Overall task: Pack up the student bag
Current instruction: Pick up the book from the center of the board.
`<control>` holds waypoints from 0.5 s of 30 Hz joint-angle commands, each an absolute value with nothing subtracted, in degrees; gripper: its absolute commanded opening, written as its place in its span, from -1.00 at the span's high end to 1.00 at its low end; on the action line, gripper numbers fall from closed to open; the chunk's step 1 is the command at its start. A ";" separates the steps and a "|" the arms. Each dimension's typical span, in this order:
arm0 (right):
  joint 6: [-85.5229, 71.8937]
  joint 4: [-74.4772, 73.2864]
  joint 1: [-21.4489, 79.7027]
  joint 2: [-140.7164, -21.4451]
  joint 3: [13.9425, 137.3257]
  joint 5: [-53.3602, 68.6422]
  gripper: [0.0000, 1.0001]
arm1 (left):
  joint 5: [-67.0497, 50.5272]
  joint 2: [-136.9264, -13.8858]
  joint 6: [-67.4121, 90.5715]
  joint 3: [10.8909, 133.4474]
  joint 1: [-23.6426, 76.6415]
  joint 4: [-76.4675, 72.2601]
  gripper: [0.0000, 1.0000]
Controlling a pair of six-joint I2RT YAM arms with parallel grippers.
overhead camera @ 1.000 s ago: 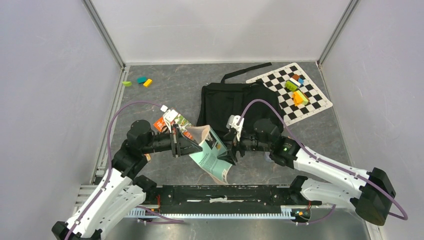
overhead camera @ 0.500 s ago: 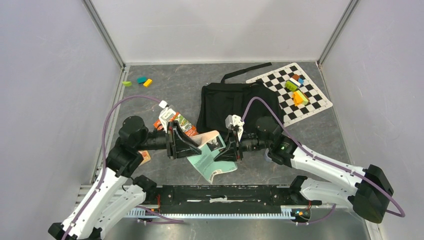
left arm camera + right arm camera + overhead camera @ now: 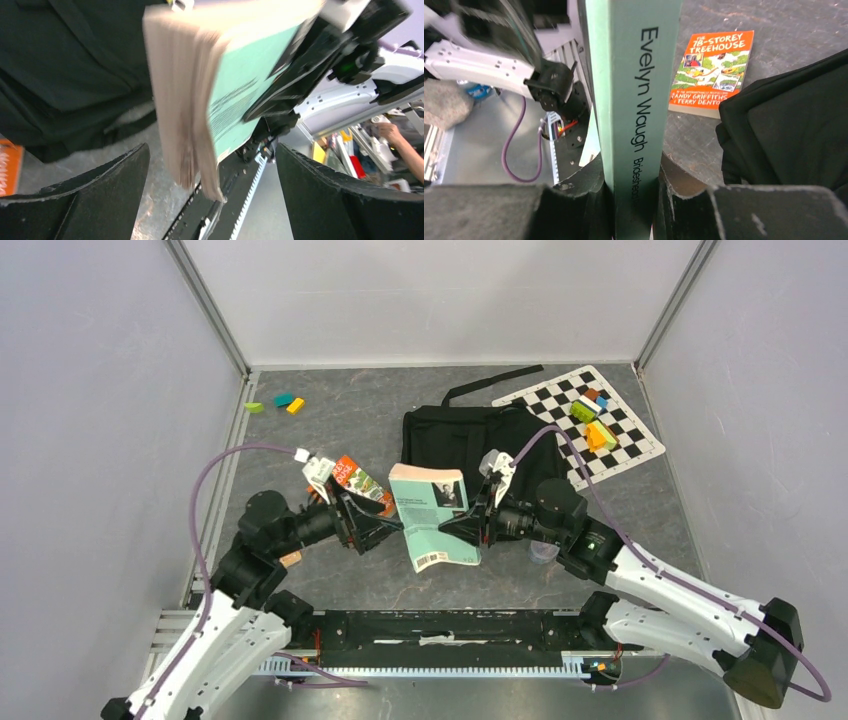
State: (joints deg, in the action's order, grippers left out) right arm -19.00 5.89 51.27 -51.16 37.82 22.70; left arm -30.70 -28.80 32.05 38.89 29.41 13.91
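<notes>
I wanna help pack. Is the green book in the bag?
Out: the right gripper holds the green book up, beside the student bag.

A pale green book (image 3: 631, 100), its spine lettered Evelyn Waugh, stands clamped between the two dark fingers (image 3: 584, 202). Right of that spine, an orange book (image 3: 711, 70) lies flat on the grey table (image 3: 784, 30), just beside the black student bag (image 3: 794, 135) farther right.

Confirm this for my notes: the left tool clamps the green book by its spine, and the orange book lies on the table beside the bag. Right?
Wrong arm: the right tool clamps the green book by its spine, as the right wrist view shows; the left tool stands open. The orange book does lie on the table beside the student bag.
</notes>
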 commanded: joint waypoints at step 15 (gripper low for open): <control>-30.14 21.43 51.79 -46.12 44.30 27.48 1.00 | -42.14 -39.73 42.19 30.58 40.14 -11.05 -0.99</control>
